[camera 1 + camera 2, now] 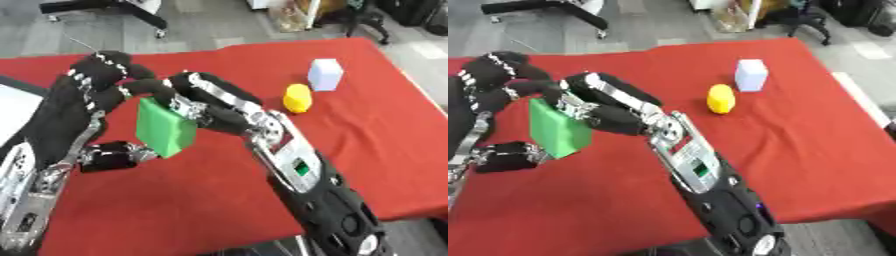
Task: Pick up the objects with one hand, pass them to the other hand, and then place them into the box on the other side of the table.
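Observation:
A green block (163, 131) hangs upright above the red table (367, 140), held between both hands. My left hand (74, 112) comes in from the left, its fingers curled over the block's top edge and its thumb (112, 156) pressed against the lower left corner. My right hand (223, 107) reaches across from the lower right, with fingers curled on the block's upper right side. A yellow rounded object (297, 98) and a pale white block (325, 74) sit on the table at the back right, apart from both hands.
A white surface (13, 112), perhaps a box, shows at the left edge of the table. The table's right edge drops to grey floor. Black chair legs (131, 12) stand on the floor behind the table.

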`<action>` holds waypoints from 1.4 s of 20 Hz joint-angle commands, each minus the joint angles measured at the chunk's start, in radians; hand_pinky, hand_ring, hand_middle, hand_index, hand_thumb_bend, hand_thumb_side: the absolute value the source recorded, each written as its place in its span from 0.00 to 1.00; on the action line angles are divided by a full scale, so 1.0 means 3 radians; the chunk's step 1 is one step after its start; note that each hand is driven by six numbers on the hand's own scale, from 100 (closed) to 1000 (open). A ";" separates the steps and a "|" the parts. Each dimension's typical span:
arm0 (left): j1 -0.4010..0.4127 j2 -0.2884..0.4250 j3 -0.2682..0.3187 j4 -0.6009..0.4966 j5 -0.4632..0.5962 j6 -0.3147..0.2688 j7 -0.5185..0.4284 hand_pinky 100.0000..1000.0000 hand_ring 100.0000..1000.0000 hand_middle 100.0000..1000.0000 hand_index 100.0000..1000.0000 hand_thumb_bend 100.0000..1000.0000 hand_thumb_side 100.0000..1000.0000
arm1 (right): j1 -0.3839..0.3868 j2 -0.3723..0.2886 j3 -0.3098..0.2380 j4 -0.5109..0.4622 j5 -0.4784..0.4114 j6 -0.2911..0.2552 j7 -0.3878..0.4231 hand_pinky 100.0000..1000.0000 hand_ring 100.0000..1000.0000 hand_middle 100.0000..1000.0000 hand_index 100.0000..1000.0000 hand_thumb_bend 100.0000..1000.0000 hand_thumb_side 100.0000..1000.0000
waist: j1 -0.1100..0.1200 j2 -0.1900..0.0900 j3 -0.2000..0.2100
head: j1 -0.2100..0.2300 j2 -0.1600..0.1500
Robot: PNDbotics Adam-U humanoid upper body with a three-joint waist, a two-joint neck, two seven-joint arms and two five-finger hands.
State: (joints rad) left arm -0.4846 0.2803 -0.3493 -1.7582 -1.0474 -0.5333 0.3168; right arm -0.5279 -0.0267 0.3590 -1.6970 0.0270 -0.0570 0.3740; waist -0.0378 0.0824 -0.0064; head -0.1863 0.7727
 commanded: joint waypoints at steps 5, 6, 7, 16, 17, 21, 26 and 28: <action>-0.0070 0.0024 -0.0042 -0.0065 0.0091 -0.0034 0.0114 0.64 0.45 0.46 0.58 0.61 0.01 | -0.0040 -0.0030 -0.0006 -0.0026 -0.0063 0.0031 0.0014 0.73 0.02 0.04 0.14 0.00 0.77 | 0.0011 -0.0050 -0.0011 | -0.0014 -0.0009; -0.0071 0.0018 -0.0045 -0.0064 0.0106 -0.0036 0.0127 0.64 0.44 0.45 0.57 0.60 0.01 | -0.0038 -0.0030 -0.0009 -0.0025 -0.0068 0.0032 0.0020 0.73 0.02 0.04 0.14 0.00 0.77 | 0.0012 -0.0049 -0.0013 | -0.0014 -0.0009; -0.0072 0.0015 -0.0047 -0.0063 0.0119 -0.0037 0.0140 0.63 0.44 0.45 0.57 0.59 0.01 | -0.0037 -0.0030 -0.0012 -0.0023 -0.0072 0.0033 0.0026 0.73 0.02 0.04 0.14 0.00 0.77 | 0.0012 -0.0049 -0.0014 | -0.0015 -0.0009; -0.0087 -0.0005 -0.0068 -0.0067 0.0175 -0.0058 0.0213 0.62 0.42 0.43 0.54 0.56 0.00 | -0.0034 -0.0028 -0.0020 0.0018 -0.0107 0.0061 0.0079 0.73 0.03 0.05 0.15 0.00 0.79 | 0.0014 -0.0049 -0.0025 | -0.0032 -0.0009; -0.0087 -0.0005 -0.0071 -0.0067 0.0178 -0.0061 0.0218 0.62 0.43 0.43 0.55 0.56 0.00 | -0.0033 -0.0027 -0.0021 0.0024 -0.0111 0.0070 0.0077 0.73 0.03 0.05 0.15 0.00 0.79 | 0.0014 -0.0049 -0.0025 | -0.0034 -0.0009; -0.0083 -0.0002 -0.0080 -0.0067 0.0179 -0.0069 0.0222 0.62 0.43 0.44 0.56 0.58 0.00 | -0.0034 -0.0025 -0.0024 0.0045 -0.0125 0.0106 0.0053 0.73 0.03 0.05 0.15 0.00 0.80 | 0.0013 -0.0048 -0.0023 | -0.0041 -0.0009; -0.0071 -0.0001 -0.0082 -0.0060 0.0175 -0.0069 0.0208 0.64 0.46 0.49 0.62 0.67 0.05 | -0.0033 -0.0024 -0.0026 0.0064 -0.0139 0.0147 0.0019 0.73 0.03 0.05 0.15 0.00 0.80 | 0.0010 -0.0049 -0.0018 | -0.0051 -0.0009; -0.0063 0.0000 -0.0078 -0.0058 0.0169 -0.0062 0.0206 0.66 0.48 0.52 0.65 0.69 0.06 | -0.0033 -0.0024 -0.0028 0.0072 -0.0145 0.0162 0.0003 0.73 0.03 0.05 0.15 0.00 0.80 | 0.0009 -0.0049 -0.0017 | -0.0065 -0.0009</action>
State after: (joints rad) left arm -0.4917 0.2800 -0.3687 -1.7565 -1.0027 -0.5491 0.3760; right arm -0.5270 -0.0268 0.3620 -1.6730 -0.0141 -0.0148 0.3802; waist -0.0384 0.0824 -0.0120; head -0.2008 0.7727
